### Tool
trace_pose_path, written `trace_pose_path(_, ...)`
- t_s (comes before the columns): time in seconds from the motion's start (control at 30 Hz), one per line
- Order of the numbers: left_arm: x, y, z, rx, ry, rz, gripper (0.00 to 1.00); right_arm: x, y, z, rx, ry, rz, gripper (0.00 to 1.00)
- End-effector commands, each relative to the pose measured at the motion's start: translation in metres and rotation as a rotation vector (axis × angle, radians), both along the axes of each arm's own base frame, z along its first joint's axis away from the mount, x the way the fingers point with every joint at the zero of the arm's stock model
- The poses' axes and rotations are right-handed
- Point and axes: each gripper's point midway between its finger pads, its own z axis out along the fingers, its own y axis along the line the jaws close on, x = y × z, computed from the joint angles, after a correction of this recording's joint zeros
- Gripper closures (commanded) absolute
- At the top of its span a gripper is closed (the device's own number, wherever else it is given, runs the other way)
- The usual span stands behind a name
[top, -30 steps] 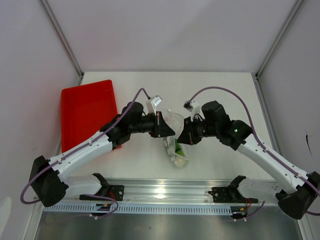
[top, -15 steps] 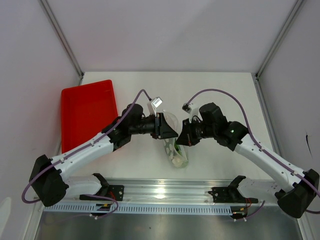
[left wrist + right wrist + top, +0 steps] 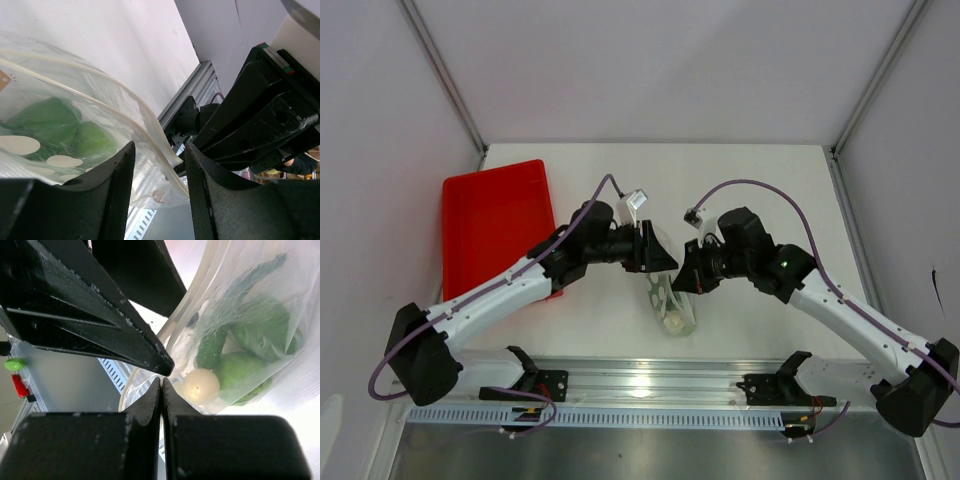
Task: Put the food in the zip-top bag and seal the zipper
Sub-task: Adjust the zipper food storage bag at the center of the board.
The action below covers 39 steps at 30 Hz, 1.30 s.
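One zip-top bag [image 3: 672, 300], food [image 3: 240, 370] inside | left end effector [image 3: 159, 150] spread astride zipper [image 3: 149, 124] | right end effector [image 3: 161, 382] pinching its edge

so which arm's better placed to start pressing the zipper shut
Left, probably: the zipper runs between the open left fingers, ready to pinch. The right fingers are shut on the edge of the zip-top bag, holding it.
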Motion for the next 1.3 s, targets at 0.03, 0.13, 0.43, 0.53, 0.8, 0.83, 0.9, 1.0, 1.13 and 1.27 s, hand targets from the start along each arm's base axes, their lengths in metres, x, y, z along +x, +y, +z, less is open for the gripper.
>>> trace_pose_path(0.03, 0.013, 0.000, 0.020, -0.008, -0.022, 0.052, 0.52, 0.002, 0.004, 0.008, 0.014, -0.039, 0.007, 1.00)
trace_pose_path(0.13, 0.018, 0.001, 0.019, 0.032, -0.012, 0.071, 0.52, 0.003, 0.004, 0.005, -0.001, -0.044, 0.003, 1.00)
trace_pose_path(0.43, 0.018, -0.003, 0.006, 0.103, 0.026, 0.045, 0.55, 0.005, 0.008, 0.001, -0.047, -0.061, 0.010, 1.00)
trace_pose_path(0.53, 0.020, 0.001, 0.003, 0.142, 0.009, 0.052, 0.56, 0.007, 0.008, 0.002, -0.062, -0.076, 0.004, 1.00)
trace_pose_path(0.8, 0.022, 0.001, -0.002, 0.176, -0.003, 0.047, 0.68, 0.008, 0.006, 0.004, -0.078, -0.093, 0.000, 1.00)
trace_pose_path(0.83, 0.022, 0.000, -0.002, 0.175, -0.004, 0.043, 0.68, 0.009, 0.007, 0.006, -0.078, -0.095, 0.000, 1.00)
trace_pose_path(0.9, 0.022, -0.003, 0.000, 0.178, -0.009, 0.033, 0.70, 0.009, 0.007, 0.008, -0.076, -0.098, 0.003, 1.00)
trace_pose_path(1.0, 0.024, -0.005, 0.002, 0.186, -0.024, 0.025, 0.72, 0.009, 0.008, 0.010, -0.075, -0.103, 0.004, 1.00)
trace_pose_path(1.13, 0.025, -0.007, 0.001, 0.212, -0.055, -0.006, 0.80, 0.007, 0.010, 0.009, -0.075, -0.096, 0.019, 0.95)
trace_pose_path(1.27, 0.028, -0.005, -0.001, 0.254, -0.108, -0.050, 1.00, 0.008, 0.009, 0.011, -0.083, -0.094, 0.005, 0.58)
